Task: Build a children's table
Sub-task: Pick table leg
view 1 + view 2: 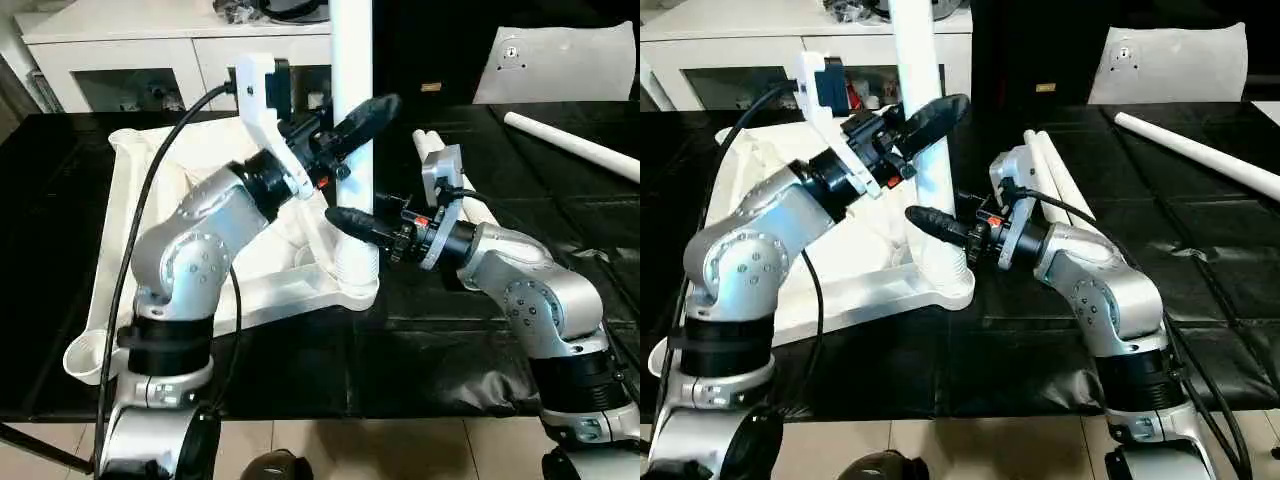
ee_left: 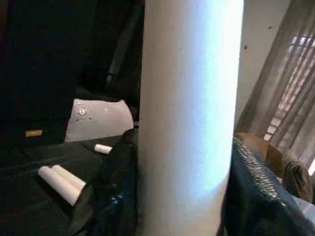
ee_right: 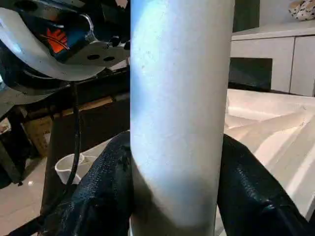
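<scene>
Right gripper (image 1: 352,228) clamps low on the upright leg (image 1: 351,120), just above the corner socket (image 1: 352,272) of the upside-down tabletop (image 1: 190,170). Left gripper (image 1: 365,125) clasps it higher. Any uneven push could tilt the leg and jam it. Beyond, 3 legs (image 1: 1060,180) lie waiting.

Legible text, labels, numbers: none could be read. One sign noted: an orange-red mark (image 3: 56,39) on the dark housing of the left arm, seen in the right wrist view; its form resembled a logo, but no letters could be made out. One small yellowish tag (image 2: 33,132) on a dark surface behind the bench; its wording was too small to tell.
</scene>
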